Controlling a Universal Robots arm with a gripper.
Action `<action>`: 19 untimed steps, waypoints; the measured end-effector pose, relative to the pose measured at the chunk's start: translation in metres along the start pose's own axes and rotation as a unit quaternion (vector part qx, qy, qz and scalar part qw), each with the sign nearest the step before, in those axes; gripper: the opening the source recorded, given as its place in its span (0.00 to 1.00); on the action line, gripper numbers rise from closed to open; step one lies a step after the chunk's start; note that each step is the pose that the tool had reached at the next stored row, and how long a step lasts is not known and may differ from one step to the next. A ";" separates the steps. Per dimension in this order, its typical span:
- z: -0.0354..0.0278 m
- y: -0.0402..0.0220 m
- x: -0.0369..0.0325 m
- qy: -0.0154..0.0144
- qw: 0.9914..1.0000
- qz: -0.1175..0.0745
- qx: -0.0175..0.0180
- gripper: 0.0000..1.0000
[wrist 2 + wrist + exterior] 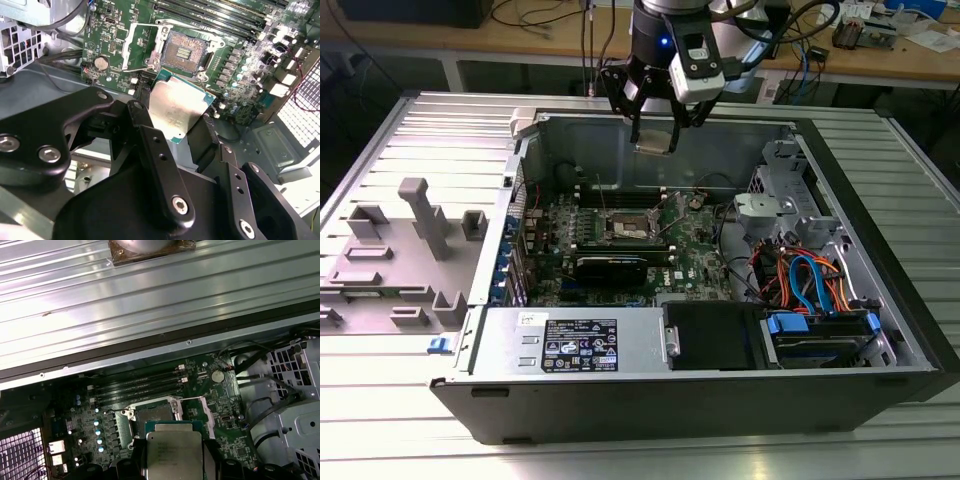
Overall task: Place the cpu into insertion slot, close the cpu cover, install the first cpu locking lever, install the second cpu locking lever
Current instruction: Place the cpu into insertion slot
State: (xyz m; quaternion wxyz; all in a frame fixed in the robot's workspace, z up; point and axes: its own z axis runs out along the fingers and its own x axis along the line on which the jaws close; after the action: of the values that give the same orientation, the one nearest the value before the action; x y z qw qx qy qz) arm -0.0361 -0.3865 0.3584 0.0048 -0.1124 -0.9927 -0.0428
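Step 1: hand (655, 137) clamped on the cpu (177, 107), hovering above the open insertion slot (187, 50) (cpu cover (136, 47) flipped up). Seating likely needs square alignment.

Exterior view looked down from well back, whole computer case (720, 400) in frame. Both wrist views hung close over the motherboard (100, 35) (222, 412), sharing the insertion slot (187, 50) (150, 415) and, I think, one coin battery (101, 62) (216, 375).

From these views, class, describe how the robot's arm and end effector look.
The arm ends in a black cylinder with a small blue light and a pale box mounted on its side. The end effector is black, with jointed, flat-sided fingers pinned by silver screws.
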 end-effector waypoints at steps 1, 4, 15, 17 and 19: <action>0.0001 -0.0001 0.0000 0.000 1.000 0.002 0.000 0.54; 0.0007 -0.0004 0.0000 -0.001 1.000 0.009 0.000 0.54; 0.0013 -0.0010 -0.0002 -0.002 1.000 0.018 0.000 0.54; 0.0014 -0.0011 -0.0002 -0.002 1.000 0.019 0.000 0.54; 0.0015 -0.0011 -0.0003 -0.002 1.000 0.021 0.000 0.54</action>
State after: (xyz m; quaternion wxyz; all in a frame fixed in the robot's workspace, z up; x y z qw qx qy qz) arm -0.0361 -0.3875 0.3568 0.0039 -0.1330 -0.9902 -0.0427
